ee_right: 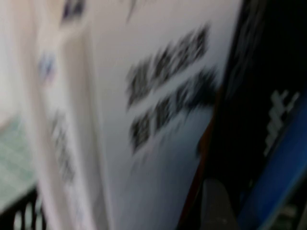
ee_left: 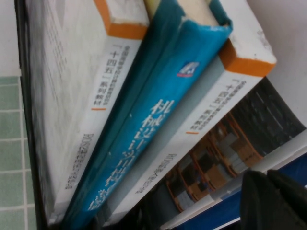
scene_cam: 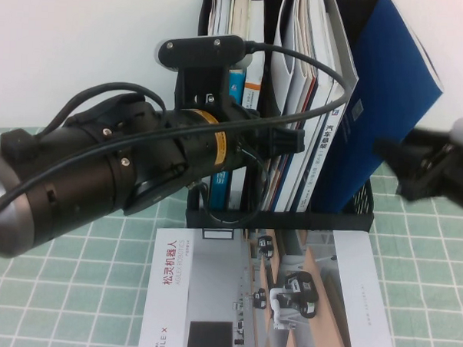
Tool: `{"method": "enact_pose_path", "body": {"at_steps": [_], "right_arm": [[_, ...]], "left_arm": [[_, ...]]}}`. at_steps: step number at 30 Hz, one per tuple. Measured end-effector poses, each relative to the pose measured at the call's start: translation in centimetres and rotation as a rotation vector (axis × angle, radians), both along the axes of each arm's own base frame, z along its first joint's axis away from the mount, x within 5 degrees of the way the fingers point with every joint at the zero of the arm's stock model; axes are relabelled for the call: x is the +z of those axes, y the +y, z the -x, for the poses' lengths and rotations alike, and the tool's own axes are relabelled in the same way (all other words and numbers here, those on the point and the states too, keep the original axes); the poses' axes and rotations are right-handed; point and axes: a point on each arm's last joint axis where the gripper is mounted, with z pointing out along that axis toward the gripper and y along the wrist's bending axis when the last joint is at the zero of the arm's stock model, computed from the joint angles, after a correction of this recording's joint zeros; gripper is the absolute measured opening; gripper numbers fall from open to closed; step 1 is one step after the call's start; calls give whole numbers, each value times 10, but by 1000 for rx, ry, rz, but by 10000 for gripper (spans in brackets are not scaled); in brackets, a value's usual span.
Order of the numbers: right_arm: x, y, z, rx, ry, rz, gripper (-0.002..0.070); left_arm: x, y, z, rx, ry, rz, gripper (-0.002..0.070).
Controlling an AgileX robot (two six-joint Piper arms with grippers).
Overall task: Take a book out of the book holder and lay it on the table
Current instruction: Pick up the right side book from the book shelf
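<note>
The book (scene_cam: 389, 88), plain deep blue, stands in the right end of the black book holder (scene_cam: 291, 220) and leans out to the right. My right gripper (scene_cam: 397, 169) is at its lower right edge, open, with the blue cover (ee_right: 280, 153) running beside a grey finger (ee_right: 216, 206). My left arm reaches across to the holder, and my left gripper (scene_cam: 291, 139) is up against the standing books. In the left wrist view my left gripper (ee_left: 273, 201) is a dark mass next to the blue cover (ee_left: 288, 167). The table (scene_cam: 73, 289) has a green and white checked cloth.
A white magazine (scene_cam: 265, 290) with robot photos lies flat in front of the holder. Several other books fill the holder, among them a light-blue-spined book (ee_left: 158, 124) between orange-and-white spines (ee_left: 120, 72). A pale wall rises behind.
</note>
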Motion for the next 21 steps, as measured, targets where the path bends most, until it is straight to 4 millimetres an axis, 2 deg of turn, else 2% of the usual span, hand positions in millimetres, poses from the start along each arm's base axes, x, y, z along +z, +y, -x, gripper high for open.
{"method": "enact_pose_path", "body": {"at_steps": [3,7,11,15,18,21], "right_arm": [[8,-4,-4,-58,-47,-98,384],[11,-4,-7,-75,-91,-114,384],[-2,8,-8,-51,-75,-89,379],[-15,21,-9,-58,-87,-53,333],[-20,25,-11,-88,-93,-67,311],[-23,23,-14,-129,-83,-78,299]], "left_arm": [[0,0,0,7,15,16,-3],[0,-2,1,13,38,63,-3],[4,-7,1,-4,30,148,-3],[11,-12,1,-39,-11,224,-3],[11,-19,-1,-67,-32,296,-3],[3,-35,-1,-106,-23,364,-3]]}}
